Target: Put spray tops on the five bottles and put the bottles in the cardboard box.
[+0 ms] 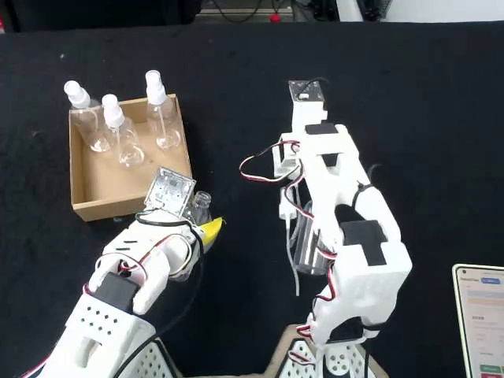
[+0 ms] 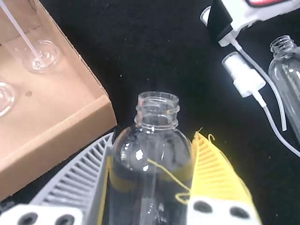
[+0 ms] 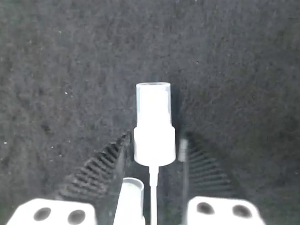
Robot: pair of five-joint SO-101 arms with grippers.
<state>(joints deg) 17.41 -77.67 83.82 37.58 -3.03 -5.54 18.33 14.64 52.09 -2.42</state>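
White arms (image 1: 346,236) carry black servos (image 1: 364,240), red wiring (image 1: 260,161), ribbed jaws.

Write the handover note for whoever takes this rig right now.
Left gripper: shut on an uncapped bottle, just off a corner of the cardboard box.
Right gripper: grip unclear; a spray top sits right at it.
Done: three capped bottles stand in the box.
To do: cap the held bottle and the other open bottle near the right gripper, then box both.
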